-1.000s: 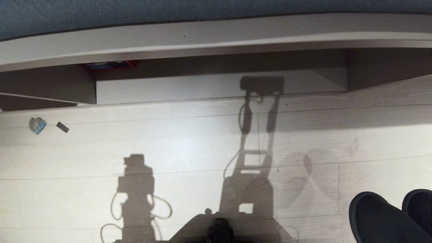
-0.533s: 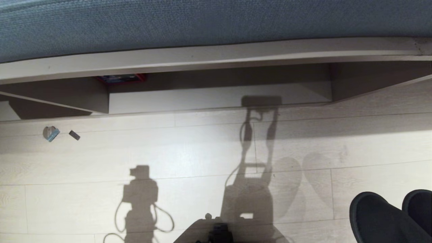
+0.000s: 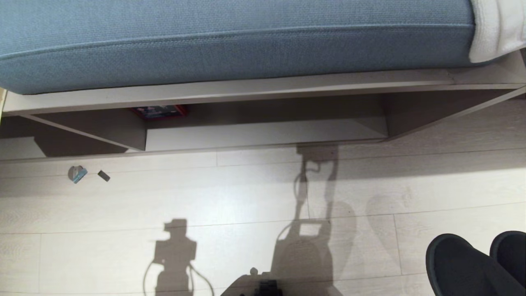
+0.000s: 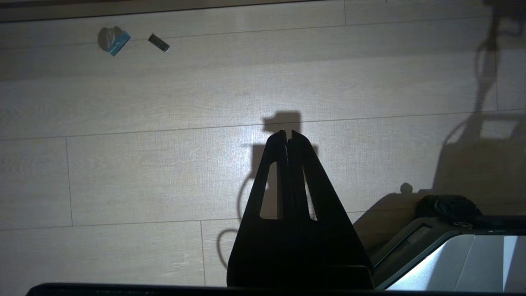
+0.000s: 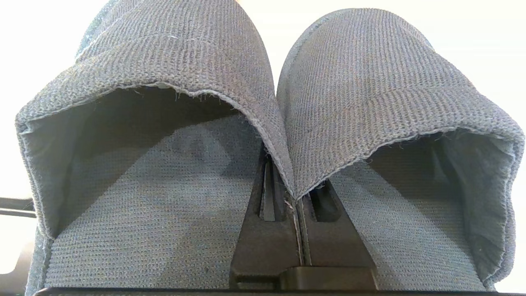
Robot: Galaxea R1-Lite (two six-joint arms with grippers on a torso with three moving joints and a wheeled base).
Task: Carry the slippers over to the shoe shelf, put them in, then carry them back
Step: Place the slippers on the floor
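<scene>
The slippers [image 3: 460, 263], nearly black here, hang side by side at the lower right of the head view. In the right wrist view they are two blue-grey fabric slippers [image 5: 172, 61], toes pointing away. My right gripper [image 5: 289, 193] is shut on their two inner edges, pinched together. My left gripper [image 4: 287, 133] is shut on nothing and hangs over the pale floor. Under a bench are two low taupe cubbies: a wide one [image 3: 263, 133] and one cut by the left edge [image 3: 16, 148]. I cannot tell whether either is the shoe shelf.
A blue cushion [image 3: 230, 41] lies on the bench, with a white cloth [image 3: 497, 28] at its right end. A red-edged flat thing [image 3: 158, 111] sits deep in the wide cubby. Two small scraps [image 3: 77, 174] lie on the floor. My base [image 4: 452, 246] is just below.
The head camera has tilted up: the bench and cubbies slid down the picture and more of the blue cushion came into view. The slippers kept their place in my right gripper.
</scene>
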